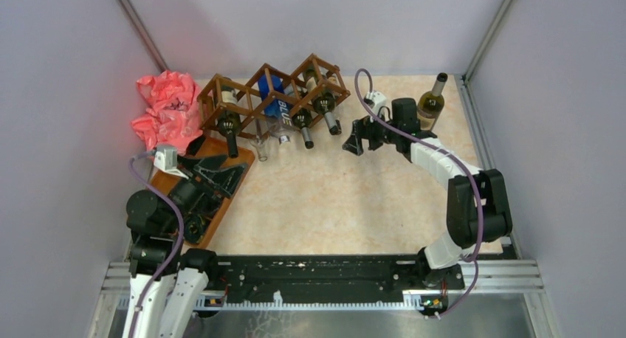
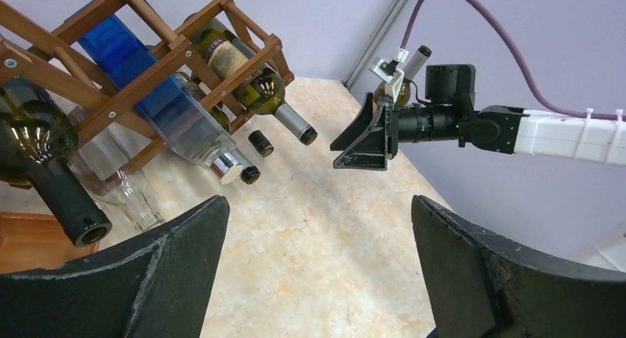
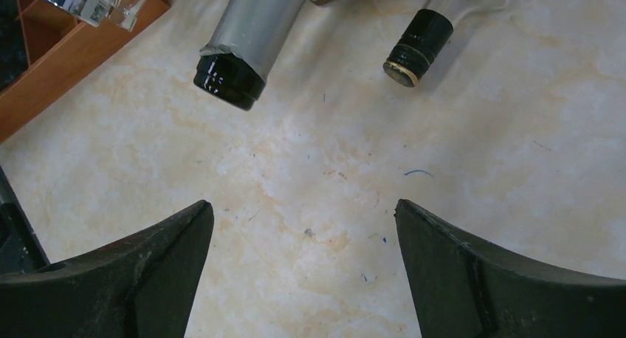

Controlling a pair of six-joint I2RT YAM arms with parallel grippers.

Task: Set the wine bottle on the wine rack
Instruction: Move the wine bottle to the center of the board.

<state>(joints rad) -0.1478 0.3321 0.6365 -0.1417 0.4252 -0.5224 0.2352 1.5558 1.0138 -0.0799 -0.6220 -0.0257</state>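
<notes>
Top external view: the wine bottle (image 1: 432, 100) stands upright in the far right corner of the table (image 1: 354, 205), outside the wine rack (image 1: 291, 78) and well to its right. It is dark green glass with a pale label on its body and a grey capsule over the neck. It rises just beyond the right arm's wrist, and whether the two touch cannot be told. From the left wrist camera only its neck and shoulder (image 2: 413, 65) show behind that wrist.

The wine rack is a dark brown lattice of thin wooden slats forming diamond cells, set along the far edge left of centre. Its cells hold several dark bottles and a blue bottle (image 1: 274, 102), all lying with their necks pointing toward the near side.

The right gripper (image 1: 360, 140) hangs between the rack and the upright bottle. In its own camera, its fingers (image 3: 148, 271) are spread wide over bare table and hold nothing.

The left gripper (image 1: 218, 174) sits over a wooden tray (image 1: 232, 198) at the near left, its fingers (image 2: 170, 264) also wide apart and empty. A crumpled pink bag (image 1: 166, 109) lies left of the rack.
</notes>
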